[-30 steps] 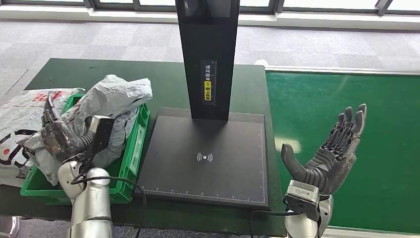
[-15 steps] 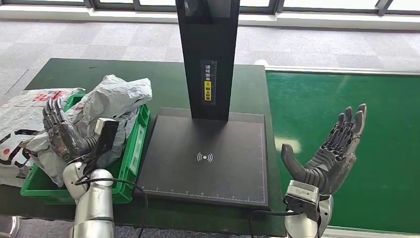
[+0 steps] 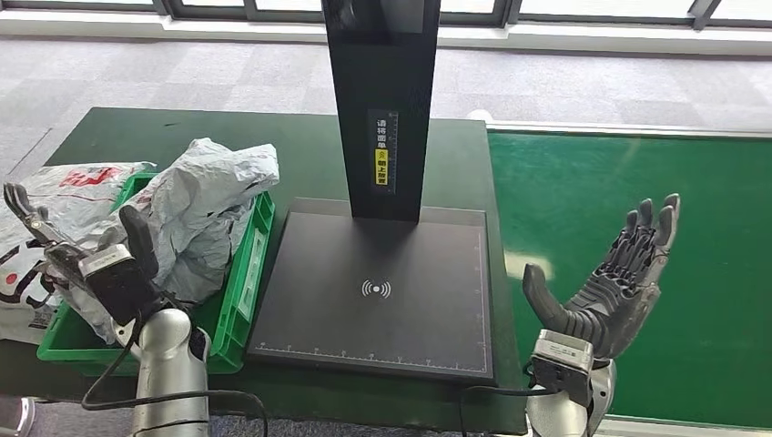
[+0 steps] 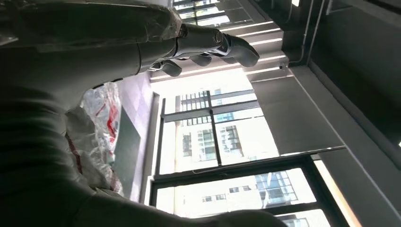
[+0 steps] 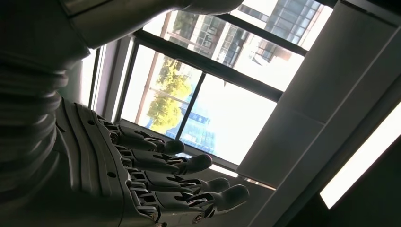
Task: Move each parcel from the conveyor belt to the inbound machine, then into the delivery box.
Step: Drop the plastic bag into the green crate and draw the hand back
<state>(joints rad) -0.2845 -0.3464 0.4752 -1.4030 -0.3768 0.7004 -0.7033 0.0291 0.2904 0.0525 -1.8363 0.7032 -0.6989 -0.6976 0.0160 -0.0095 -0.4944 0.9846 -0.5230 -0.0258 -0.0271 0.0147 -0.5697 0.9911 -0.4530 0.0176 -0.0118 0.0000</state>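
A crumpled grey parcel [image 3: 208,196] lies in the green delivery box [image 3: 242,289]. A white parcel with red print [image 3: 56,202] lies beside the box's left side; the left wrist view shows this parcel [image 4: 100,117] too. My left hand [image 3: 86,256] hovers at the box's near left corner with its fingers [image 4: 211,44] spread, holding nothing. My right hand [image 3: 608,281] is raised palm-up over the near left edge of the green conveyor belt [image 3: 655,191], its fingers [image 5: 176,181] apart and empty. The black inbound machine platform [image 3: 378,289] is bare.
The machine's black column [image 3: 382,100] rises from the back of the platform, between my two arms. The dark green table [image 3: 137,132] extends behind the box. Windows and grey floor lie beyond.
My left hand has drawn back from the grey parcel toward the box's near left corner and turned over, fingers now spread. The right hand has barely moved.
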